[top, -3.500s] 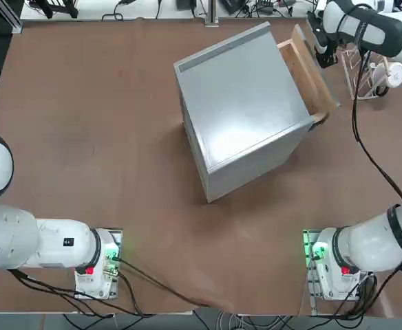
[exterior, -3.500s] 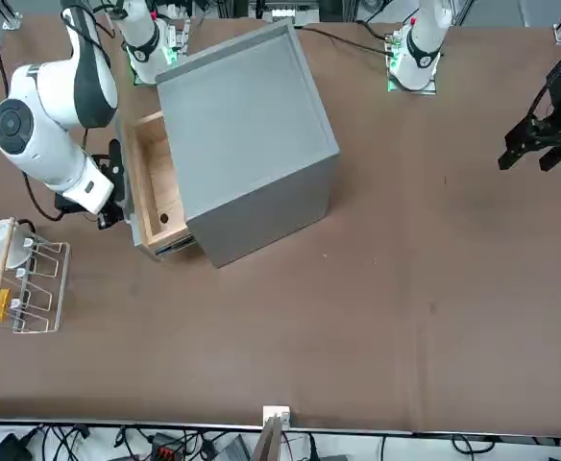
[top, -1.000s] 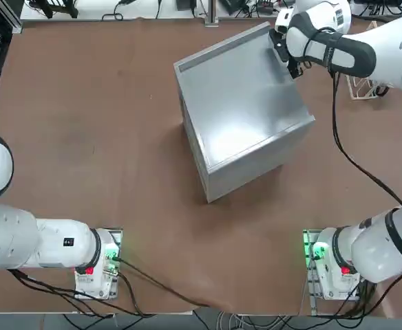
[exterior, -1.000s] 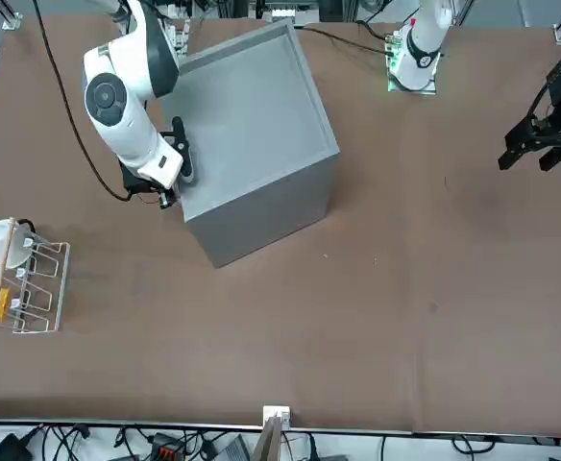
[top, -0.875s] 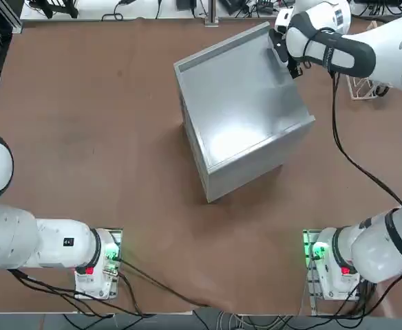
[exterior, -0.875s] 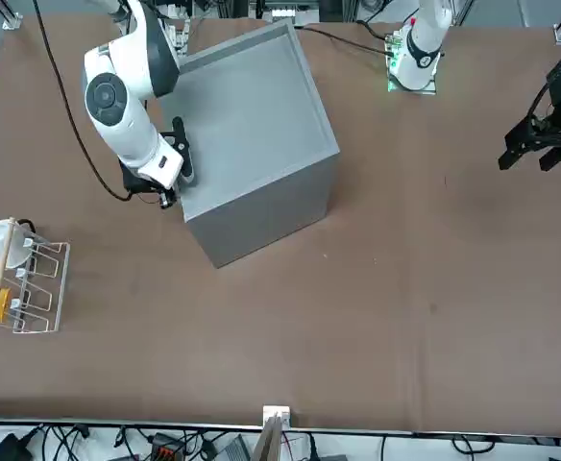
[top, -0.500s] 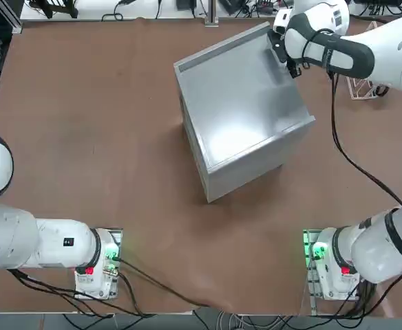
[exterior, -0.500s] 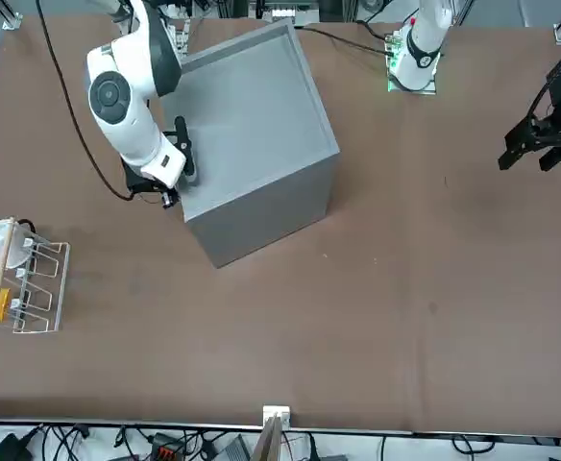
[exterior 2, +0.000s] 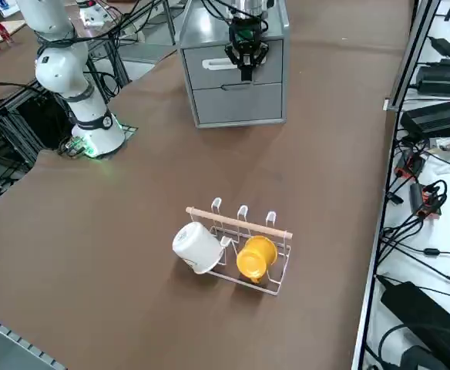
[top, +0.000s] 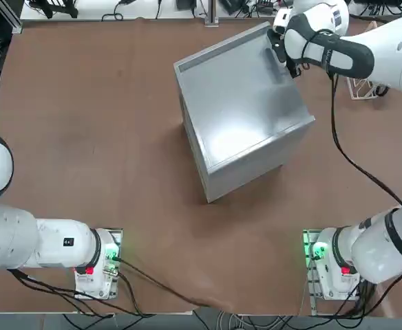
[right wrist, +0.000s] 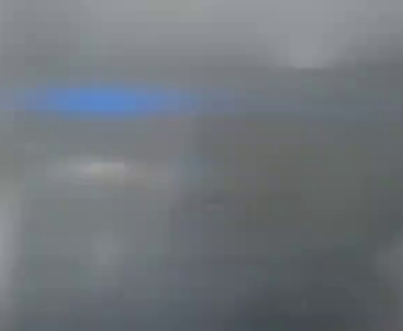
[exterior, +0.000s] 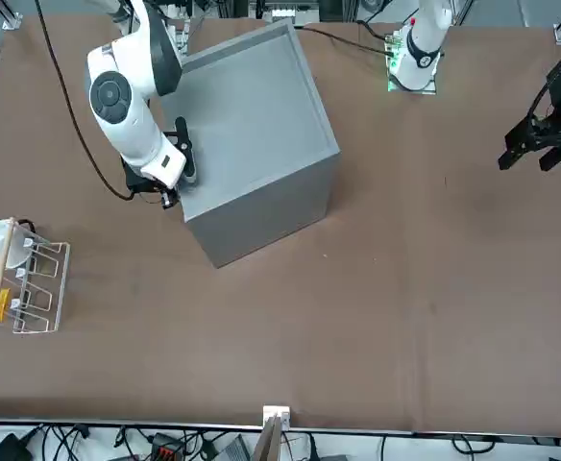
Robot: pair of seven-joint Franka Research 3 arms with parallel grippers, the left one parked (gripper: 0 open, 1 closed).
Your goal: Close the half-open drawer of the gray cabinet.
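Observation:
The gray cabinet (top: pixel 246 110) stands at an angle on the brown table, also seen in the front view (exterior: pixel 256 115). From the right side its face shows two drawer fronts. The upper drawer (exterior 2: pixel 209 63) sits pushed in, flush with that face. My right gripper (exterior 2: pixel 246 69) is shut and rests its tips against that drawer front, near the cabinet's top edge. It holds nothing. From above, the right gripper (top: pixel 286 63) sits at the cabinet's far right side. The wrist view shows only a gray blur very close up.
A small wire rack (exterior 2: pixel 244 243) with a white cup (exterior 2: pixel 196 247) and a yellow cup (exterior 2: pixel 256 257) stands on the table beyond the drawer side, also in the front view (exterior: pixel 21 279). The right arm's black cable (top: pixel 345 155) hangs over the table.
Some seconds ago the drawer stuck out of the cabinet's side; now it is pushed in with the gripper against its front. Over the last second almost nothing has moved.

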